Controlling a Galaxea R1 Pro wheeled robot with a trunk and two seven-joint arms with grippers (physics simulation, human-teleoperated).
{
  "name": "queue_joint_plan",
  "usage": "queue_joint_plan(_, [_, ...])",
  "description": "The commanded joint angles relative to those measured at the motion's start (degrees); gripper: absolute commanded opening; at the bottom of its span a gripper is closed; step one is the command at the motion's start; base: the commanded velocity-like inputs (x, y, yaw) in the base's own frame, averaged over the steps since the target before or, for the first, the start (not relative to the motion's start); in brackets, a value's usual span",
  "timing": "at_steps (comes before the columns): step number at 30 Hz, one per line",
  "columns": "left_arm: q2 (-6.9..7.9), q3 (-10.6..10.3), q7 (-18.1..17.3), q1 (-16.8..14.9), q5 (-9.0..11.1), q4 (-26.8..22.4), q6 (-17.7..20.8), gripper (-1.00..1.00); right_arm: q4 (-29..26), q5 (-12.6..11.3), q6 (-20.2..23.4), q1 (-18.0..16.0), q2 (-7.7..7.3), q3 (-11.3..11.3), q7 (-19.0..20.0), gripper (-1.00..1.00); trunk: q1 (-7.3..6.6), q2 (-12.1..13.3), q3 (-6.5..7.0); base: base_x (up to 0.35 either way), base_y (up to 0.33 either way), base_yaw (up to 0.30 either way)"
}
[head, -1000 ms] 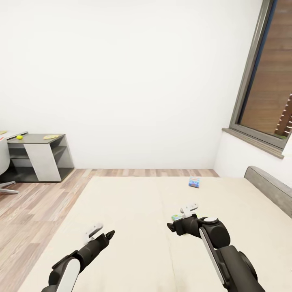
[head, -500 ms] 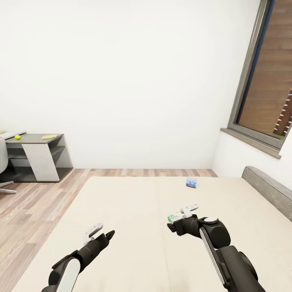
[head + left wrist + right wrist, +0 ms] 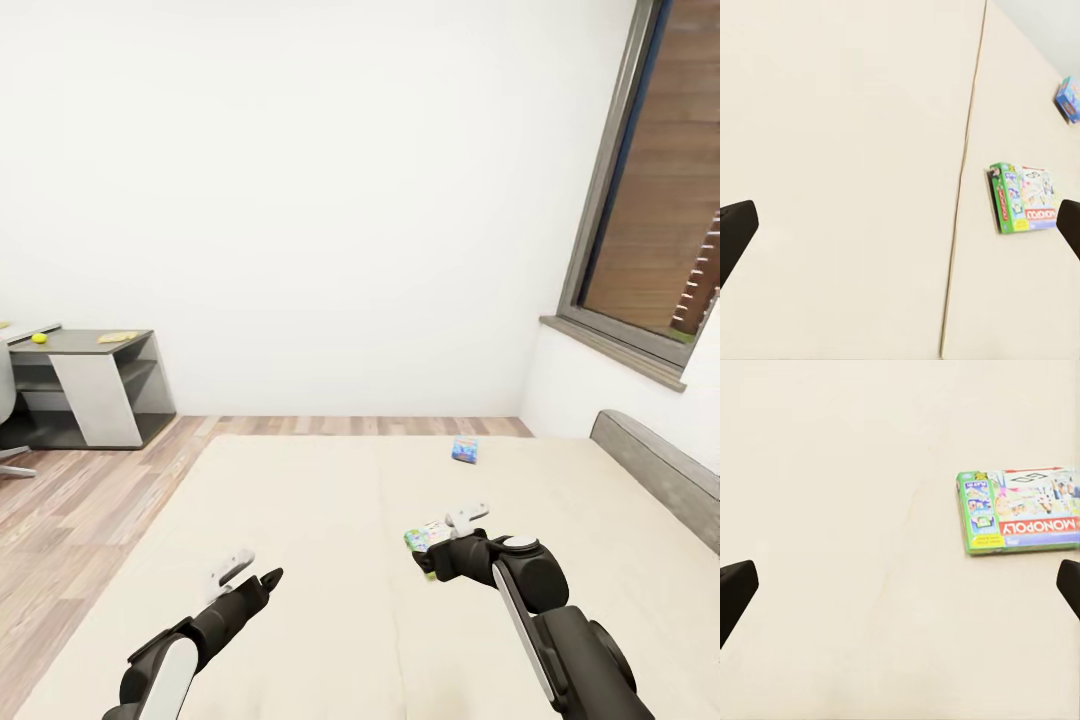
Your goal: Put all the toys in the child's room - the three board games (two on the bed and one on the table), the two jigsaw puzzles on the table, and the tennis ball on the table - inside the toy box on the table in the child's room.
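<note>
Black fingers (image 3: 1072,592) spread wide, holding nothing

Two games on the bed ahead of you, the table far off to your left.

The bed (image 3: 330,520) stretches out before you, its headboard (image 3: 655,470) along your right side. The Monopoly box (image 3: 427,537) lies flat on the mattress just ahead of your right pincer (image 3: 432,563), right of the seam between the two mattress sections. The smaller board game (image 3: 464,450) lies farther on, near the far edge of the bed, well apart from the first. Your left pincer (image 3: 258,578) hangs over bare mattress, left of that seam. The table (image 3: 85,385) stands against the far wall beyond the floor (image 3: 80,490) at your left, with the tennis ball (image 3: 39,338) on its top.
</note>
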Motion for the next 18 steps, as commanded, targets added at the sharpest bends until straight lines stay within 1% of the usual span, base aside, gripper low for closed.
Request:
queue_joint_plan(1, [-0.05,0.08,0.44,-0.03,0.61,-0.09,0.32,1.0,-0.06,0.61,0.19,-0.05,-0.04,0.07,0.46,1.0,0.0,-0.04,-0.06,0.0,-0.09,0.0])
queue_joint_plan(18, [-0.05,0.08,0.44,-0.05,0.61,-0.09,0.32,1.0,-0.06,0.61,0.19,-0.05,-0.05,0.07,0.46,1.0,0.0,-0.04,-0.06,0.0,-0.09,0.0])
